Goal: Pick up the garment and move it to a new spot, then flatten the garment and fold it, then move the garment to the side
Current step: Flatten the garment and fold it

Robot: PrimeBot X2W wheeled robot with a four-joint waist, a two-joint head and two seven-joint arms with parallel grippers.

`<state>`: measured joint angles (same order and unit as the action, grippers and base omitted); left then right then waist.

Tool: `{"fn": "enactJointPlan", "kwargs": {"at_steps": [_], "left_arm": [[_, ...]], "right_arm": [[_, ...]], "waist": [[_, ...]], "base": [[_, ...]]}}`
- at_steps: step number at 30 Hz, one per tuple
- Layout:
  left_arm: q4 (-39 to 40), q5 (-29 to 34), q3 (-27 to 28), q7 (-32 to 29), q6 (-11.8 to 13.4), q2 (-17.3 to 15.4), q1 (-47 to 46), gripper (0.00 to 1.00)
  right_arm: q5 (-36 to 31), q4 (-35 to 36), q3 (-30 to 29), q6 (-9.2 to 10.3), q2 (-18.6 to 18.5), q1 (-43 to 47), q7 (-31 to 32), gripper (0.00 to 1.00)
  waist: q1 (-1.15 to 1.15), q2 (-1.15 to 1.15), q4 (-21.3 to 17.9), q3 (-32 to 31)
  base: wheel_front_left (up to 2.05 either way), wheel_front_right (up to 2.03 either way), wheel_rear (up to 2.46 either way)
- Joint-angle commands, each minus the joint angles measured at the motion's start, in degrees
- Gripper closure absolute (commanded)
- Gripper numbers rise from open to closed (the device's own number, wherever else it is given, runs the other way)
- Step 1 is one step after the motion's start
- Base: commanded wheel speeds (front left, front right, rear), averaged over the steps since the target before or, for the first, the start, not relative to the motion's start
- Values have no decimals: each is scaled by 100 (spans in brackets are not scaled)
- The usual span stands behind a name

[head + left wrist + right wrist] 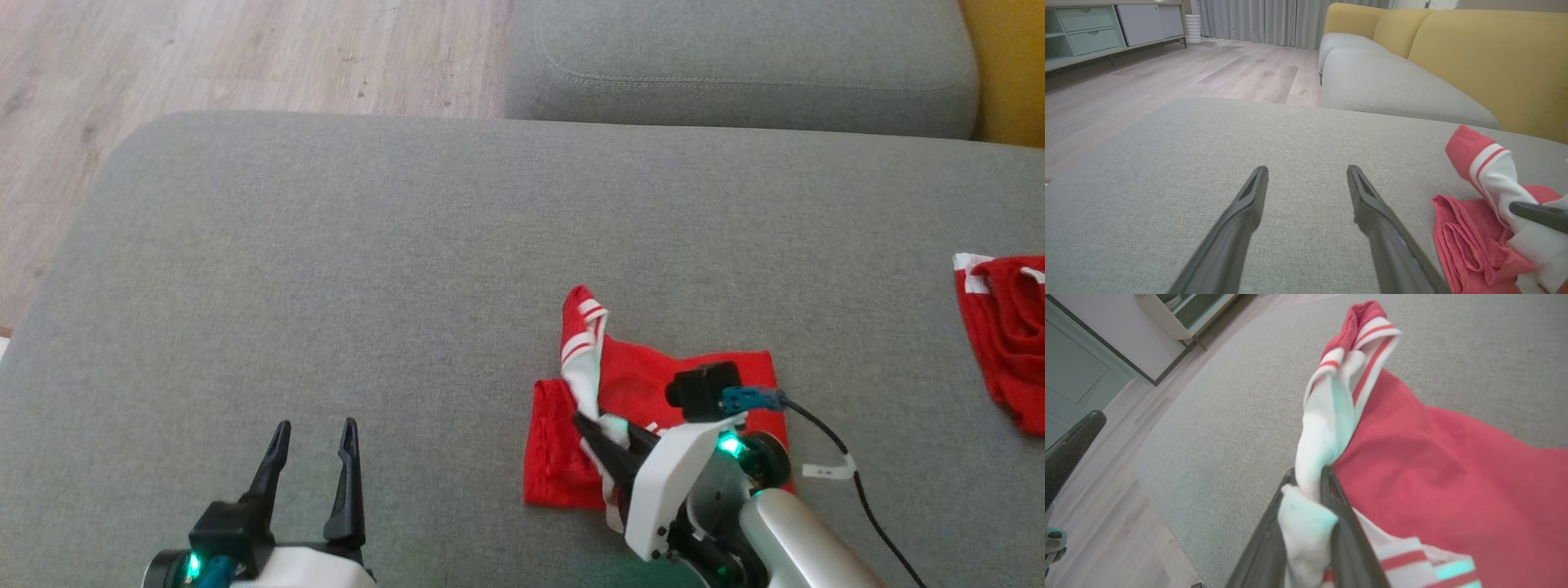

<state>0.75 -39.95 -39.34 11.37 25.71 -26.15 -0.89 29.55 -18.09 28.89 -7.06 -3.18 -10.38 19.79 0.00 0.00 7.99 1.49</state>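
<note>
Cushion (326,286) bears garment (653,376); second red cloth (1008,327) lies well apart.

Soft even light, faint shadows; wrist views warp (edges slightly blurred).

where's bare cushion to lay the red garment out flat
Widest bare stretch: the grey cushion between the left pincer, the garment and the edge by the wood floor. A narrower strip lies between that garment and the second red garment at the right edge. Crowded around the right pincer, pinching the white sleeve.
</note>
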Motion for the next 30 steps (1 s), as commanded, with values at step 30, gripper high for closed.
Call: {"fn": "enactJointPlan", "kwargs": {"at_steps": [30], "left_arm": [[-98, 59, 4, 173, -105, 250, -537, 0]], "right_arm": [[-1792, 1106, -2087, -43, 30, 273, -1861, 0]], "waist": [[0, 0, -355, -178]], "base": [[0, 0, 0]]}}
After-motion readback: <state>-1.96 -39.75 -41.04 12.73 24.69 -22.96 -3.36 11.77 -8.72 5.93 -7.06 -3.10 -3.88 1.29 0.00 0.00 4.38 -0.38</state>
